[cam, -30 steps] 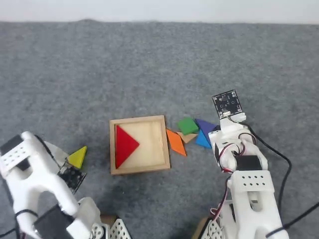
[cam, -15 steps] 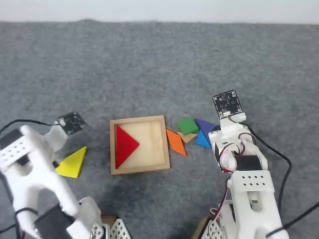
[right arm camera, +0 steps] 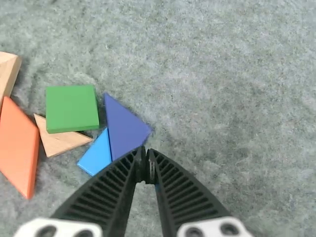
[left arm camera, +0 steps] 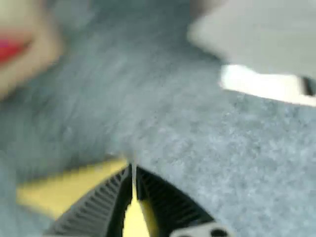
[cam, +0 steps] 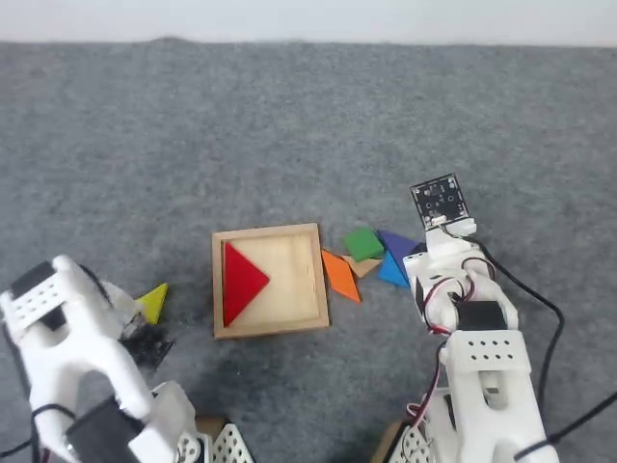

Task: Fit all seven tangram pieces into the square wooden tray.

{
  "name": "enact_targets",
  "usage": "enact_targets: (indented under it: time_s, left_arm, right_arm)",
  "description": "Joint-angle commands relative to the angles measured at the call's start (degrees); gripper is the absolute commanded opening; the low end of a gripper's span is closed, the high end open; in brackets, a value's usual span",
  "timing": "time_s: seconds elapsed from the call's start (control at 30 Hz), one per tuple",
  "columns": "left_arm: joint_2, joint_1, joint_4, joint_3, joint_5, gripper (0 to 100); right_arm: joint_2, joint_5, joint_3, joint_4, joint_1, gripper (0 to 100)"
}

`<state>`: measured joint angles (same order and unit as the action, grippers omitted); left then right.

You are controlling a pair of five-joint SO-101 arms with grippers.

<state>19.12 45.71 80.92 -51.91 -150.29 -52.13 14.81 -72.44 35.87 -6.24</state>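
Observation:
The square wooden tray (cam: 268,326) holds one red triangle (cam: 241,282) against its left wall. A yellow triangle (cam: 152,302) lies on the carpet left of the tray, partly under the left arm (cam: 77,342). In the left wrist view my left gripper (left arm camera: 132,178) is shut just above the yellow triangle (left arm camera: 64,190), holding nothing. To the right of the tray lie an orange parallelogram (cam: 339,275), a green square (cam: 362,243), a tan triangle (cam: 364,266), a purple triangle (cam: 398,242) and a blue triangle (cam: 392,271). My right gripper (right arm camera: 146,165) is shut and empty at the edge of the blue triangle (right arm camera: 97,155) and purple triangle (right arm camera: 123,128).
Grey carpet covers the whole table, with open room behind the tray. The right arm (cam: 472,338) stands at the front right, close to the loose pieces. A corner of the tray (right arm camera: 7,69) shows in the right wrist view beside the orange parallelogram (right arm camera: 19,145).
The left wrist turned, uncovering the yellow triangle, then turned back over it again. The yellow triangle stayed in place. The right arm has not moved.

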Motion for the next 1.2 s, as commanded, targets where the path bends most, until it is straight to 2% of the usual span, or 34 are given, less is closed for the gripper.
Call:
enact_targets:
  time_s: [0.0,0.4,0.53,0.6,0.7,0.8,1.03,1.1,1.17]
  left_arm:
    - [1.9,-0.8,2.0,3.8,-8.1,1]
    - [1.6,-2.7,1.6,6.9,-8.1,1]
    - [1.5,-1.0,2.0,6.7,-7.6,1]
    - [1.5,0.4,3.3,6.7,-4.7,1]
    - [1.7,2.1,4.8,7.3,8.3,1]
    - [2.0,2.1,1.8,7.3,27.6,1]
    - [1.9,1.8,-16.5,4.8,77.1,1]
    - [1.9,2.0,-19.5,2.7,86.2,1]
    - [2.0,2.2,-20.0,0.1,90.8,1]
  right_arm:
    - [-0.4,0.7,2.5,-0.7,0.7,0.9]
    - [-0.4,0.7,2.5,-0.7,0.7,0.9]
    - [-0.4,0.7,2.5,-0.7,0.7,0.9]
    - [-0.4,0.7,2.5,-0.7,0.7,0.9]
    - [-0.4,0.7,2.5,-0.7,0.7,0.9]
    - [-0.4,0.7,2.5,-0.7,0.7,0.9]
    - [-0.4,0.7,2.5,-0.7,0.7,0.9]
    - [-0.4,0.7,2.5,-0.7,0.7,0.9]
    - [-0.4,0.7,2.5,-0.7,0.7,0.9]
